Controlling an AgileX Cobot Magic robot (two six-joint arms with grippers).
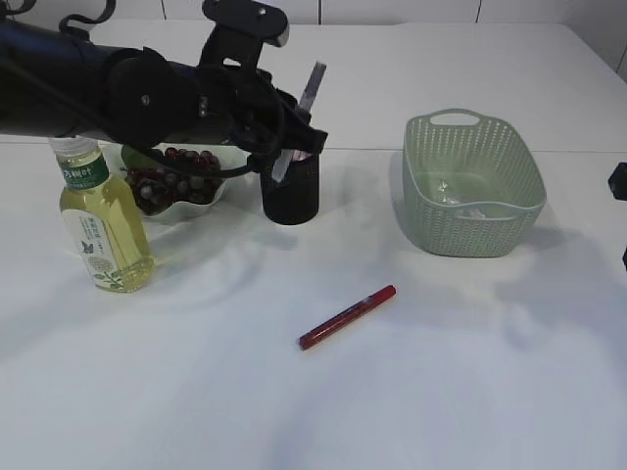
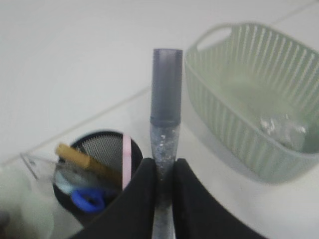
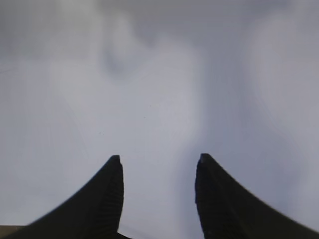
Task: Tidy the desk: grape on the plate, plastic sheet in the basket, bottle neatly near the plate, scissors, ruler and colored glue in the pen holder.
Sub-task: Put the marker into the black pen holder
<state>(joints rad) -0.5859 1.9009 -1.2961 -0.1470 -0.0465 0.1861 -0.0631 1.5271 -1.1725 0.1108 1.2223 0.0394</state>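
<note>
Left pincer [image 2: 163, 172] grips glitter glue tube [image 2: 166, 94] above pen holder [image 2: 94, 172].

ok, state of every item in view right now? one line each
left gripper: shut on the glitter glue tube, above the pen holder
pen holder: upright, already holds scissors and ruler
basket: upright, plastic sheet inside
plate: grapes on it
bottle: upright, capped, beside the plate
red pen: lying flat on the table, untouched
right gripper: open, empty
</note>
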